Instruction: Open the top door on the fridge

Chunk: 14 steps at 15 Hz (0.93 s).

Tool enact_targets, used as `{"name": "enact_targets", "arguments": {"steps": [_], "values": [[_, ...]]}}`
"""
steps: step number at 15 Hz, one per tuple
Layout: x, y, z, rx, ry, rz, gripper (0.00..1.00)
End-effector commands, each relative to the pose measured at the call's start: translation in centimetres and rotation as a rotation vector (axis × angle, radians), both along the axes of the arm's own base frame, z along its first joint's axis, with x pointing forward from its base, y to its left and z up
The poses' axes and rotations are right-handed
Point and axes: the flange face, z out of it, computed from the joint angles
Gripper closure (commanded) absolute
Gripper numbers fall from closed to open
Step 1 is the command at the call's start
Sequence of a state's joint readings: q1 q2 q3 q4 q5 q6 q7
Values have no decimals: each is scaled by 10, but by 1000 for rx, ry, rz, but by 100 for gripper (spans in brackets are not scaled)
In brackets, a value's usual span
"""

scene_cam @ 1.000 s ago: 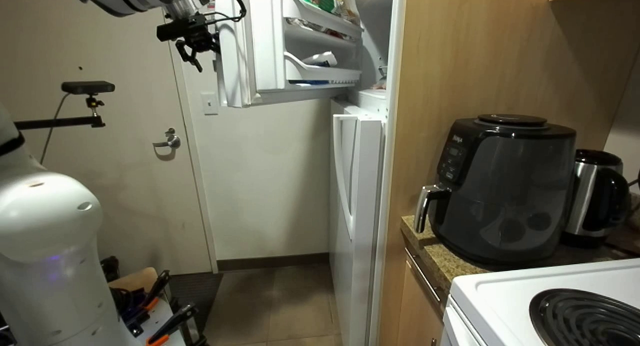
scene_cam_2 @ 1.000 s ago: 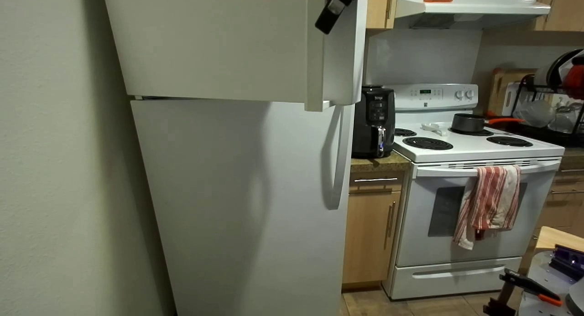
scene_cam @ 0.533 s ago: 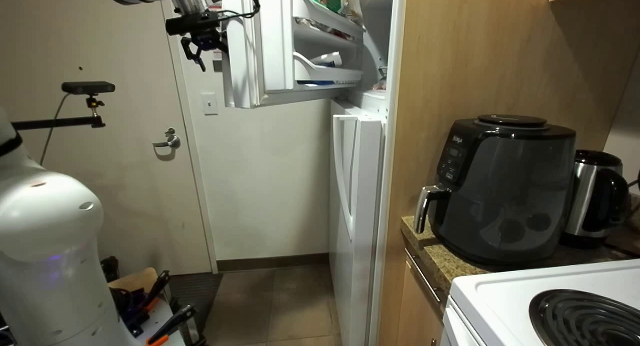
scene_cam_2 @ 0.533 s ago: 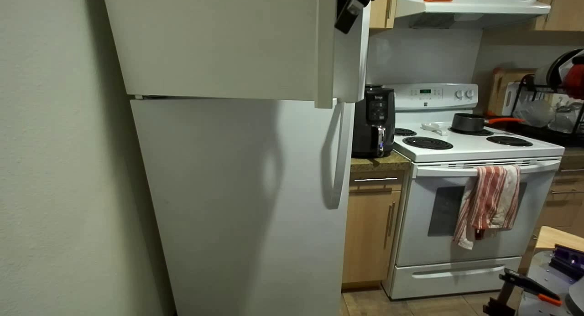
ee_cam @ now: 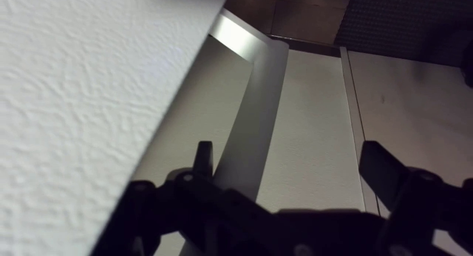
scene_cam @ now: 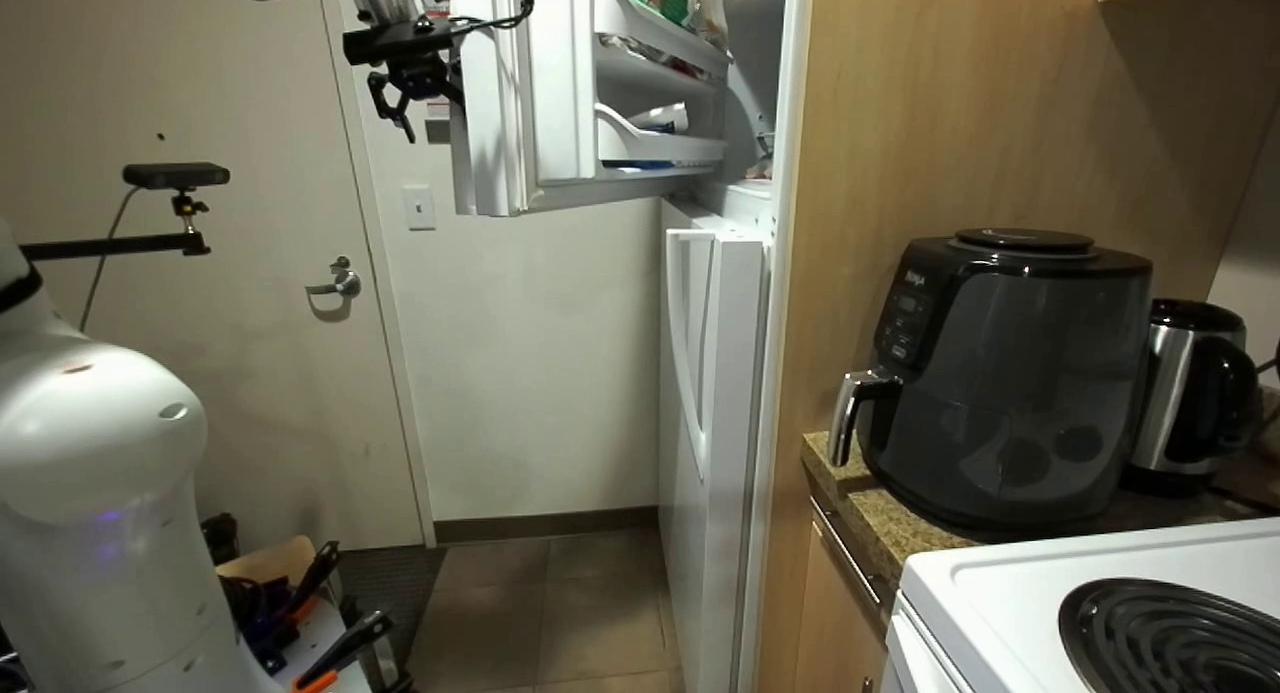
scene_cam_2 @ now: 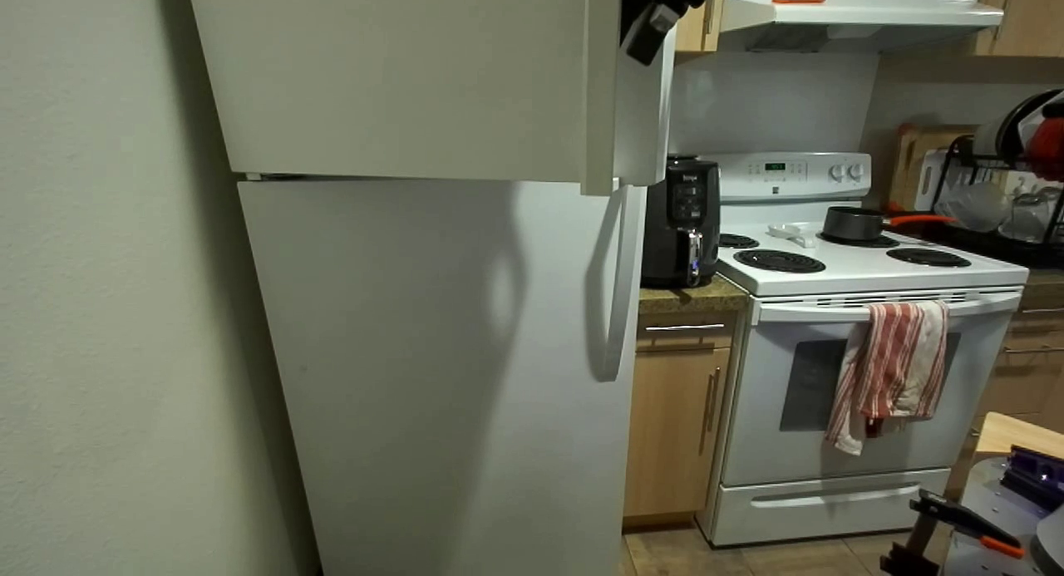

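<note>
In an exterior view, the fridge (scene_cam: 735,393) has its top door (scene_cam: 562,93) swung well out, so opening looks mostly done. The gripper (ee_cam: 289,158), spread wide beside the door's free edge, clamps nothing; backing away probably remains.
</note>
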State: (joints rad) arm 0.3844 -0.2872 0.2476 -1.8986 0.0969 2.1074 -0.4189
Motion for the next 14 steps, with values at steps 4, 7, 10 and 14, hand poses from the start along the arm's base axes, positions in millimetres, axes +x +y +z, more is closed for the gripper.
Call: {"name": "enact_targets", "arguments": {"steps": [4, 7, 10, 14], "values": [[-41, -14, 21, 31, 80, 170, 0], [-34, -21, 18, 27, 83, 192, 0], [-20, -29, 10, 23, 62, 156, 0], [3, -43, 0, 36, 56, 119, 0]]}}
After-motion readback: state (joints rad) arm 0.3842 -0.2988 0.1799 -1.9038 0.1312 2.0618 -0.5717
